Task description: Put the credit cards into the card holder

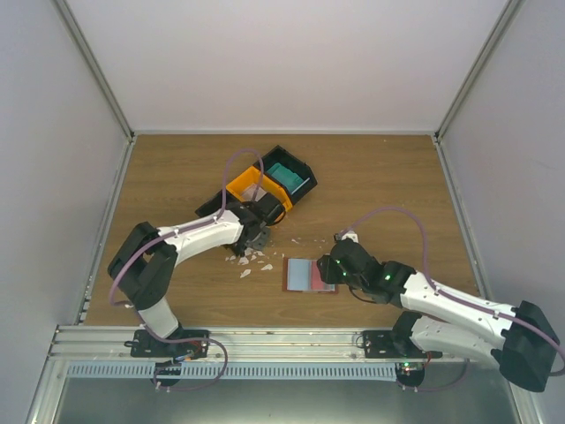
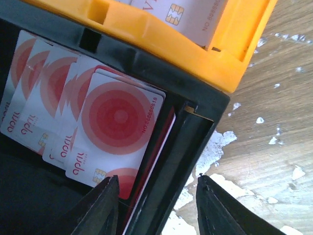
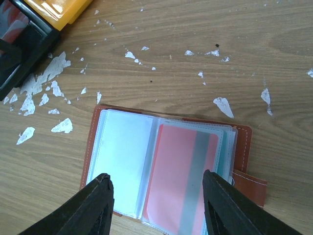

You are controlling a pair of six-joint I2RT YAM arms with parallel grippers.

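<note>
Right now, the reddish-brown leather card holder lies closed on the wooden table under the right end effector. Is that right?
No. The reddish-brown leather card holder lies open, not closed, on the wooden table under the right end effector; the right wrist view shows its clear sleeves spread.

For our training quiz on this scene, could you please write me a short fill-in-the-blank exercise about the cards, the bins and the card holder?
1. The card holder lies ____, its clear sleeves facing up.
2. The cards below the left hand are white with a round ____ mark.
3. They sit in a black bin; the neighbouring bin is ____.
4. The sleeved card in the holder is pink with a ____ stripe.

Missing words: open; red; orange; grey.
</note>
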